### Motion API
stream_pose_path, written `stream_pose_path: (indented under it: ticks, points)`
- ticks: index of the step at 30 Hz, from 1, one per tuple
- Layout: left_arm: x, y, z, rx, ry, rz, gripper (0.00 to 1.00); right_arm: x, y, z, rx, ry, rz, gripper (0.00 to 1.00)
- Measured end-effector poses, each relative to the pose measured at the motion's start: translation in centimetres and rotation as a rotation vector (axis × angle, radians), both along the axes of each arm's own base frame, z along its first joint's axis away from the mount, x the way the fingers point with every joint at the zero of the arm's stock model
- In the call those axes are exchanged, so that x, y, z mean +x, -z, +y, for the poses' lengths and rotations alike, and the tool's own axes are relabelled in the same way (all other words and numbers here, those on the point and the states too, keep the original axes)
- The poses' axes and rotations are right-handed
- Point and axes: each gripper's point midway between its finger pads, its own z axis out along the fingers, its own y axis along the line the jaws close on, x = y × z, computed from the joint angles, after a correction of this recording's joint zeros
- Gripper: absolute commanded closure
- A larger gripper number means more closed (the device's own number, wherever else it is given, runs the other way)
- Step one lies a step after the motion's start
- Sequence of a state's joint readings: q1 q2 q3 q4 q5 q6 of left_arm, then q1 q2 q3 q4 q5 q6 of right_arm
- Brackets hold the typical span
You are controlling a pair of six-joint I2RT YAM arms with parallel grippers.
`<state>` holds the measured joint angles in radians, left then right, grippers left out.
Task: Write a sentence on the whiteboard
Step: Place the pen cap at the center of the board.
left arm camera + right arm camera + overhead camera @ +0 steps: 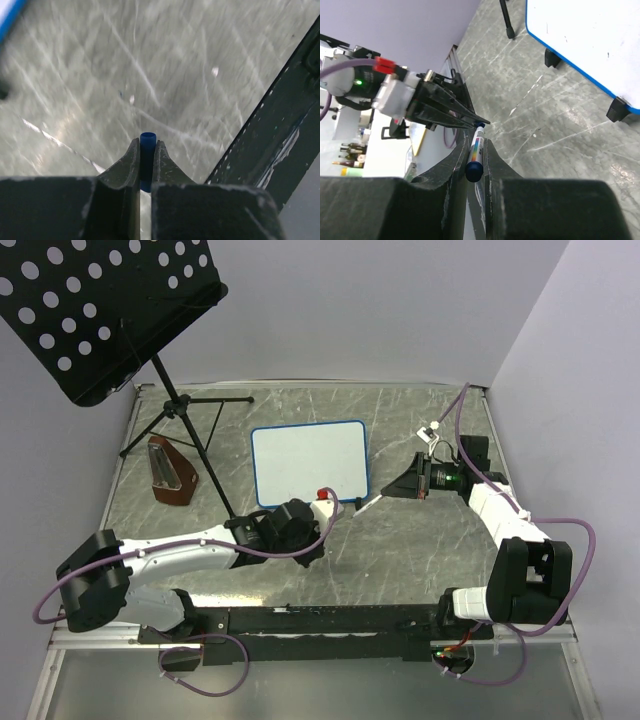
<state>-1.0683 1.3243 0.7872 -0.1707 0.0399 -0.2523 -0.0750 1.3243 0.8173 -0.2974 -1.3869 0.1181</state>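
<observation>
The right arm holds the uncapped marker point(479, 135) and the left arm its cap, just off the near right corner of the whiteboard point(308, 462), which lies face up on the grey table point(420, 550), raised on its small black feet point(619, 107). No writing shows on its white face, so the sentence is not yet begun.

The right gripper point(476, 147) is closed narrowly around the marker's white barrel. The left gripper point(146, 150) is pinched tight on the blue cap point(147, 136), which is off the marker.

The marker's long axis slants from far right to near left, at an angle to the board's near edge. Its left end is free and the right arm holds its right. From the marker, the board lies to the far left. The left gripper sits a little way out from the board's near edge, while the right gripper stands just beside the corner.

The next move most likely calls for the left gripper to let go of the cap. The right arm would then have to swing the tip far and left over the white face. A black music stand point(100, 310) rises at the far left, well apart from the grippers.
</observation>
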Motion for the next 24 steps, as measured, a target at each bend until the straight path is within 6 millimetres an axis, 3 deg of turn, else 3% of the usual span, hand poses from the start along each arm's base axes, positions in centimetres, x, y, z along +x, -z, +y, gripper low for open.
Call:
stream_pose_path:
  ticks: [5, 9, 12, 16, 24]
  points:
    - [-0.6, 1.6, 1.0, 0.010, -0.071, 0.068, 0.99, 0.0, 0.4, -0.1, -0.019, 0.003, -0.016, 1.00]
    - [0.3, 2.9, 0.8, -0.009, -0.157, 0.103, 0.97, -0.1, 0.5, -0.1, -0.029, -0.005, -0.033, 1.00]
    - [1.3, 5.0, 0.8, 0.014, -0.234, 0.131, 0.94, -0.1, 0.4, -0.2, -0.037, -0.013, -0.051, 1.00]
    - [2.4, 7.2, 1.7, 0.066, -0.330, 0.137, 0.82, 0.0, 0.8, -0.1, -0.043, -0.026, -0.049, 1.00]
    - [3.4, 7.2, 2.1, 0.063, -0.398, 0.114, 0.57, -0.4, 1.6, 0.2, -0.052, -0.046, -0.018, 1.00]
